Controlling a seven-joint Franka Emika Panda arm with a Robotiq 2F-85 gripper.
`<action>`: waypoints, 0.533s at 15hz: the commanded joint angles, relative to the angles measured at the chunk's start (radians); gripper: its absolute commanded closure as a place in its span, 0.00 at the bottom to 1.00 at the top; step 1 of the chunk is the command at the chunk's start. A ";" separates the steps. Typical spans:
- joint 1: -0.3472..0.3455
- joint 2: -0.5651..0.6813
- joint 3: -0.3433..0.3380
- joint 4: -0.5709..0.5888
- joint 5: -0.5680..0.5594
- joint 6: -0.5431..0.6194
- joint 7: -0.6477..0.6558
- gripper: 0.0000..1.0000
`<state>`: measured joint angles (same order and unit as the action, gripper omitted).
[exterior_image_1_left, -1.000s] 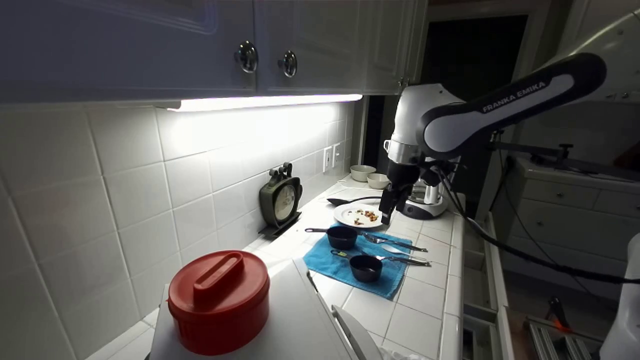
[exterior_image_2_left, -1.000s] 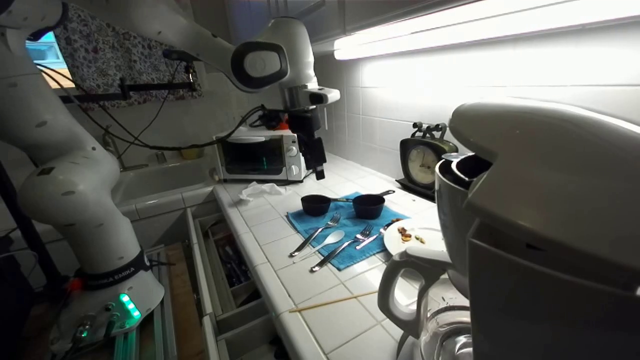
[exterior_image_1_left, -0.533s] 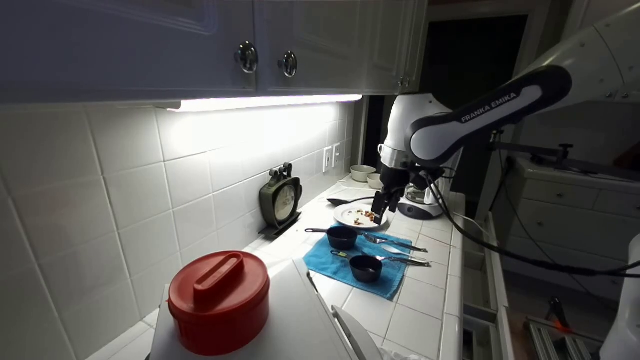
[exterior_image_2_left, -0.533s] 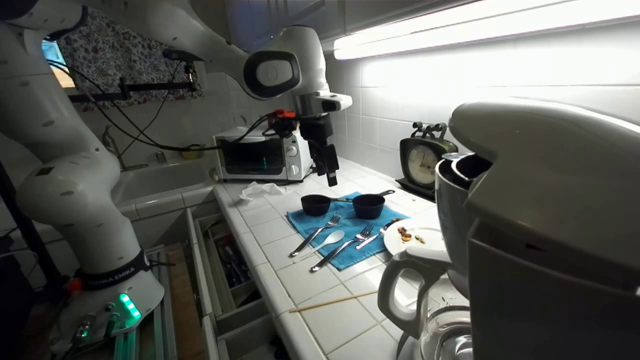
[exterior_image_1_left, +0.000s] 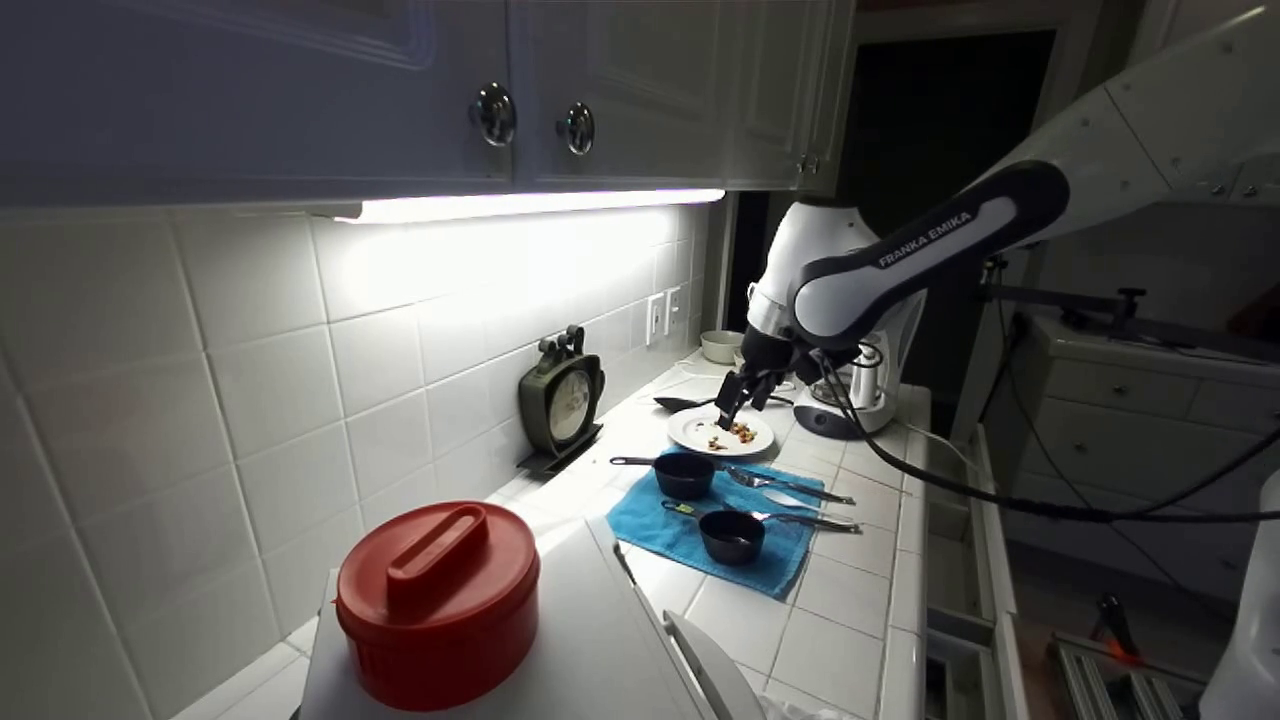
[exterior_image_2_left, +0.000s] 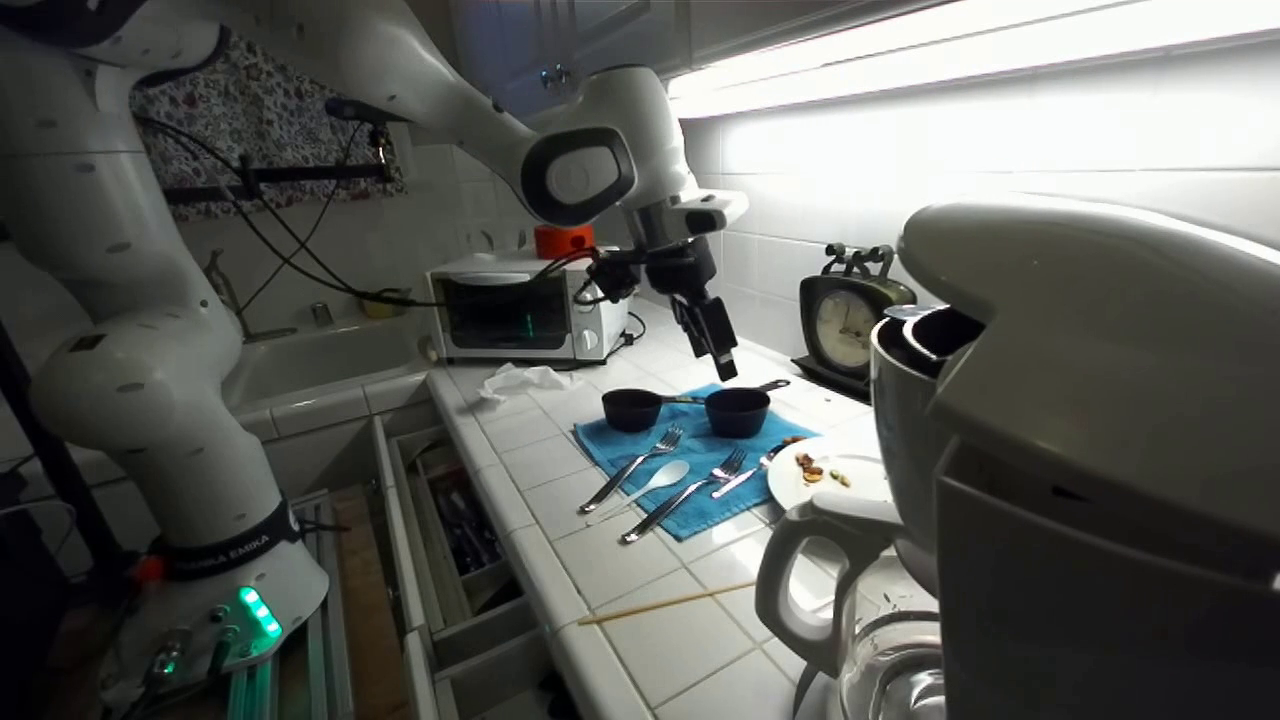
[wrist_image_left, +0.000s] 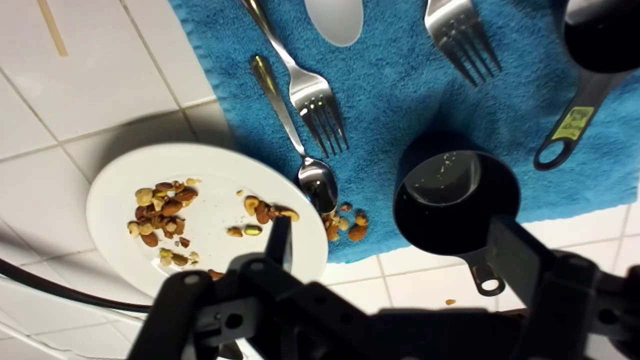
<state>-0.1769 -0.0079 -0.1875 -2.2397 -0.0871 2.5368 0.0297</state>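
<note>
Tiled counter (exterior_image_1_left: 840, 595) (black cups (wrist_image_left: 445, 220)), strip light (exterior_image_1_left: 540, 205)

Robot arm (exterior_image_2_left: 450, 110) shows in both ext. views, white w/ blk trim, reaching outward; upper links cut off by frame edge. Base (exterior_image_2_left: 230, 600), in an ext. view, has blk collar (exterior_image_2_left: 225, 553) & lit grn lights (exterior_image_2_left: 259, 612). Forearm (exterior_image_1_left: 930, 245) slopes down to wrist (exterior_image_1_left: 812, 240), bent at blk-ringed joint (exterior_image_2_left: 577, 178), so gripper (wrist_image_left: 392, 232) points down, tilted a bit off vert. Flange (exterior_image_1_left: 768, 311) above it is silver. Wrist view: two blk fingers (wrist_image_left: 522, 257) stand far apart, approx. parallel, w/ wide gap btwn them.
</note>
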 joint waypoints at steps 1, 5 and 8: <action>-0.008 0.124 -0.003 0.094 0.066 0.051 0.009 0.00; -0.008 0.225 -0.003 0.195 0.116 0.028 0.096 0.00; -0.009 0.289 -0.006 0.262 0.142 0.027 0.144 0.00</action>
<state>-0.1818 0.2075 -0.1927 -2.0652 0.0176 2.5779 0.1282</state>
